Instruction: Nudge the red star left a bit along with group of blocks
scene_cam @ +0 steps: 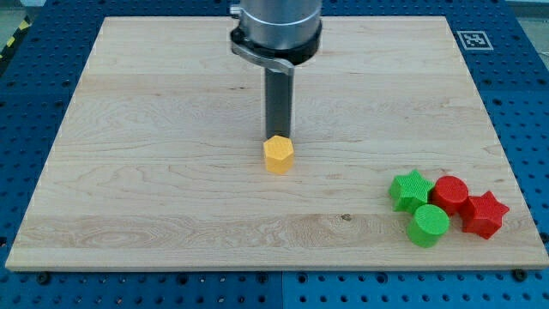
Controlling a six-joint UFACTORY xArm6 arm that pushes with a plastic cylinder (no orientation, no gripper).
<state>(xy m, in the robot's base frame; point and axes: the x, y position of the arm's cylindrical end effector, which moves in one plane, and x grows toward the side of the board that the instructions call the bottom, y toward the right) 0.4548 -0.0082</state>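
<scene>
so the wooden board (171,172) is mostly bare, sitting on a blue pegboard table (26,77). the arm (276,30) comes down from the view's top, and my tip (276,137) sits just behind the yellow hexagon block (278,154) near the middle, touching or nearly touching, can't tell which. there are no jaws on this thing, just a plain rod, so nothing to release or clench and nothing is held.

the group is way off at the view's lower right: green star (409,189), red cylinder (450,193), green cylinder (427,225), and the red star (485,214) at the far right end of the cluster, touching the red cylinder and close to the board's right edge. my tip is well apart from all of them.

what could go wrong, imo: to push left i'd need to get round to the star's right side, and there's little board left there. coming in from the left would bump the green blocks and scatter the cluster. pushing off-centre on the star could spin it or slip off a point, and the round ones might squirt out sideways. dragging the yellow block along is another risk.

orientation: the star lies flat, no real long axis. one point aims roughly to the view's right, another up.
</scene>
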